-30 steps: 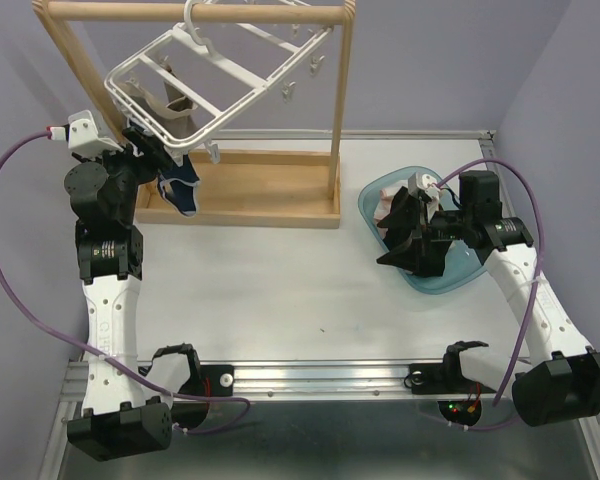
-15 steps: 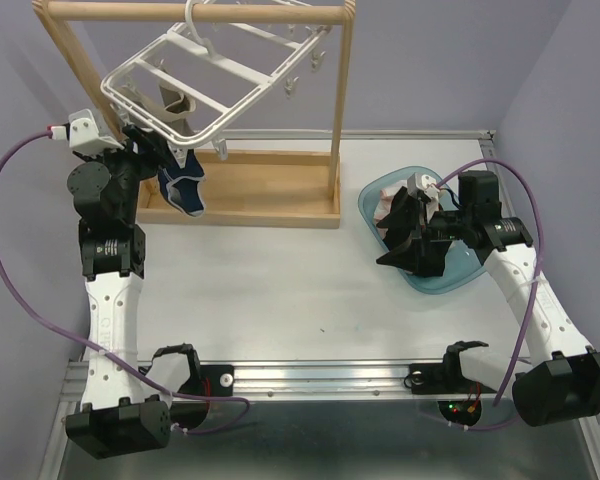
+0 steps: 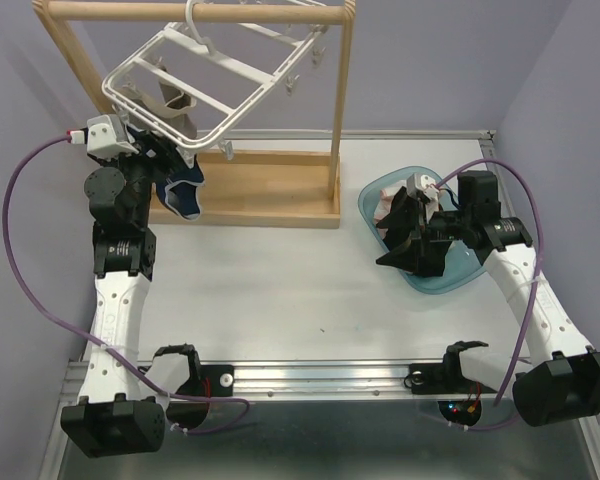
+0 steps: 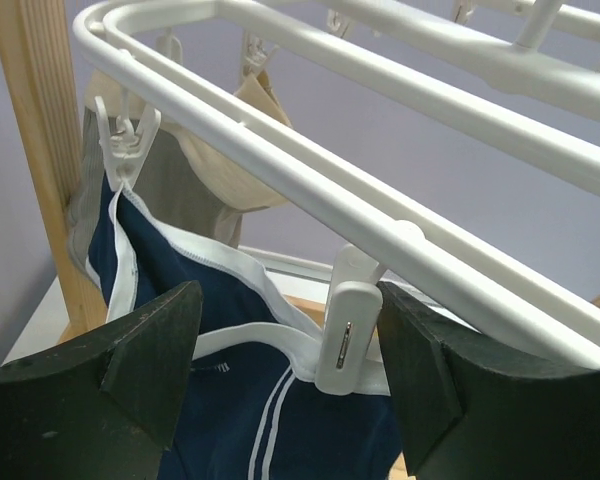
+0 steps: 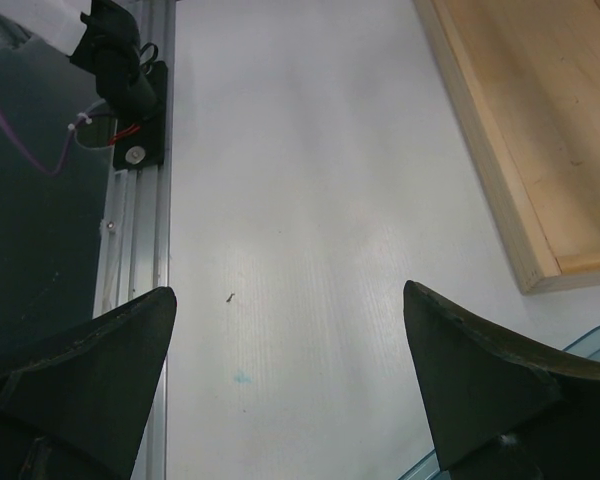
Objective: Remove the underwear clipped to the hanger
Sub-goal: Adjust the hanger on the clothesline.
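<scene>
- Working above the far-left corner of the desk [image 3: 280, 300], next to the wooden rail stand [image 3: 250, 195] set along the far edge.
- Facing the hanger [image 4: 310, 185], hooked on the stand's rail and tilting down toward the left arm.
- Leaving the blue basin [image 3: 450, 282] by the desk's right edge alone for now, with pale cloth [image 3: 388, 200] lying in it.
- Targeting the navy underwear [image 4: 310, 430], dangling under the hanger's near rim above the stand's left end, pinched at its white trim.
- Noting a cream piece [image 4: 235, 170] clipped just behind it, hanging from the same side of the frame.
- Holding the left fingers [image 4: 150, 350] spread wide, gripping nothing, straddling the nearer clip [image 4: 345, 335] and the trim under it.
- Resting the right fingers [image 5: 480, 380] fully spread and empty over the basin's left part, looking down on bare desk.
- Judging the step as freeing the navy piece. Closing on the cloth just below the nearer clip, not on the plastic. Pulling down in line with the clip. Going gently, avoiding jerking the hanger off the rail. Then treating the second clip [image 4: 120, 140] the same way.
</scene>
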Available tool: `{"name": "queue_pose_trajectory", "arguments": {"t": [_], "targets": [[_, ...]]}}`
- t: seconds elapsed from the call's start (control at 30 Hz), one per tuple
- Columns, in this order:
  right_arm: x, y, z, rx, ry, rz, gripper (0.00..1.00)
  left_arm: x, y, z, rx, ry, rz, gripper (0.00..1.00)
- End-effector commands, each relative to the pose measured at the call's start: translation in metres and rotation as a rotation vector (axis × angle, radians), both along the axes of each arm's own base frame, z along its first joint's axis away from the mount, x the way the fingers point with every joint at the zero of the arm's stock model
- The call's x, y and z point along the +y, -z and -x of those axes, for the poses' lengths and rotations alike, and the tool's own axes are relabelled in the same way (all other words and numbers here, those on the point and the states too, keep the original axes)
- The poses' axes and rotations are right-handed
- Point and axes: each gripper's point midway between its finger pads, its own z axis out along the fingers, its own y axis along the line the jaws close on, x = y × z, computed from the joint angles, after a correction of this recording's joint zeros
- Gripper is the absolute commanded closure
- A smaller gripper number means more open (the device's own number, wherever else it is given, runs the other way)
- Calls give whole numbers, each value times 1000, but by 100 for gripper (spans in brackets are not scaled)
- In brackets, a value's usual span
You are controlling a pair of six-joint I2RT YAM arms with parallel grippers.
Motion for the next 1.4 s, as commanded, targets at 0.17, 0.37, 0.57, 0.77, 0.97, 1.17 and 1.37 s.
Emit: {"name": "queue_pose_trajectory", "arguments": {"t": [0.17,0.37,0.57,0.77,0.97,1.17,1.37], "targets": [[5,6,5,0,-31,-4,0,4,-30,30,-149,-38,-67,19],[38,25,16,-10,-142,66,0,5,-22,38,-99,-45,-53,13],[88,21,-2,-92,-179,178,0,6,-11,44,-58,-55,-17,7],[168,13,-39,-260,-45,277,0,14,4,56,-5,-101,-28,6],[231,-8,-67,-411,127,202,0,29,14,78,7,-187,-48,5],[275,-33,-67,-545,321,-3,0,53,30,107,2,-333,-47,4],[302,-53,-86,-460,452,-153,0,61,29,131,-53,-390,-20,4]]}}
